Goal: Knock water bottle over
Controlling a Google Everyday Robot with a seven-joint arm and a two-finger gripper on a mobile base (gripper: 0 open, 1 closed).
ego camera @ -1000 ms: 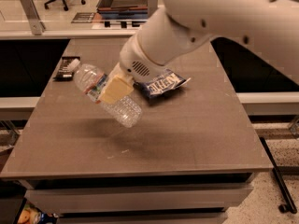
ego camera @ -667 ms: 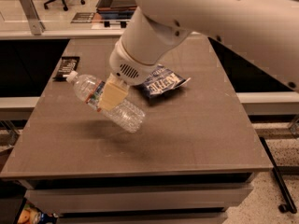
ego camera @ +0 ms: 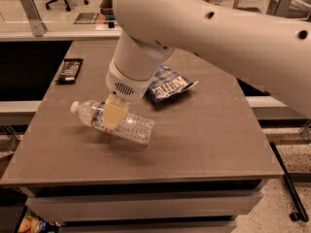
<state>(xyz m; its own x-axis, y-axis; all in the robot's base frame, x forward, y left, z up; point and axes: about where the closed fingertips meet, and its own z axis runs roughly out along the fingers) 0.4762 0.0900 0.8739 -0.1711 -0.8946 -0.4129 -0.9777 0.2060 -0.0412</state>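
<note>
Grey worktop, blue chip bag lying flat near its middle; all positions are taken from that bag. Water bottle sits just in front of the bag, toward the camera and off to the bag's dark-packet side, clear of the bag and not touching it. The bottle is well off upright, close to lying on its side. White cap points away from the bag and rides a little higher than the base, which is the end nearest the bag. Cannot tell whether the lower side rests on the worktop or hangs just above it. Gripper comes down from the white arm, whose wrist covers the bag's near corner, and it sits on the bottle at the label band. Jaws pinching the bottle: one tan pad lies flat across the camera-facing side of the bottle, and the opposite one is hidden behind it. Dark packet lies flat well apart from the bag, beyond the cap end of the bottle, near the worktop's edge.
</note>
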